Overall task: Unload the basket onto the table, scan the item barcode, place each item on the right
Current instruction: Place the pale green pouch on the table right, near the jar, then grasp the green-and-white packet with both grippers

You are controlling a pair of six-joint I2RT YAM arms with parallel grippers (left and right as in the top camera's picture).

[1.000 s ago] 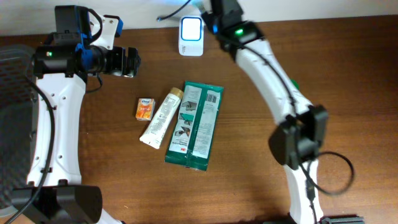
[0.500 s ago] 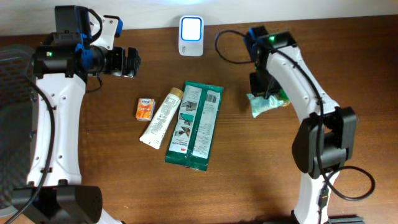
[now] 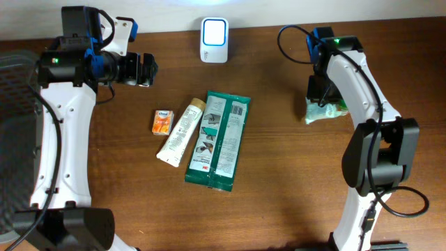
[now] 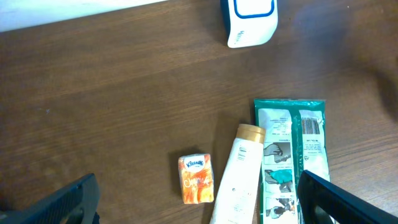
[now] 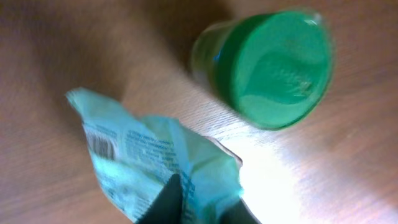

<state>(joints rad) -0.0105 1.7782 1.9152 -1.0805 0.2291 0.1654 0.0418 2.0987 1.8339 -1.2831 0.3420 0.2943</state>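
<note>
A pale green crinkled packet [image 5: 155,162] sits well right of the white, blue-lit scanner [image 3: 214,40], likely scanned. Three items below the scanner seem left to do. The right tool [image 3: 320,101] touches the packet, but I cannot tell if it pinches. The left tool [image 3: 143,70] is spread and empty. An orange tissue pack [image 4: 196,179] reads "Kleenex".

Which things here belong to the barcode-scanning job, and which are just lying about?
In use: barcode scanner; pale green packet at the right gripper.
Still to scan: Kleenex pack; tube; green box.
Lying about: green-lidded container.
</note>
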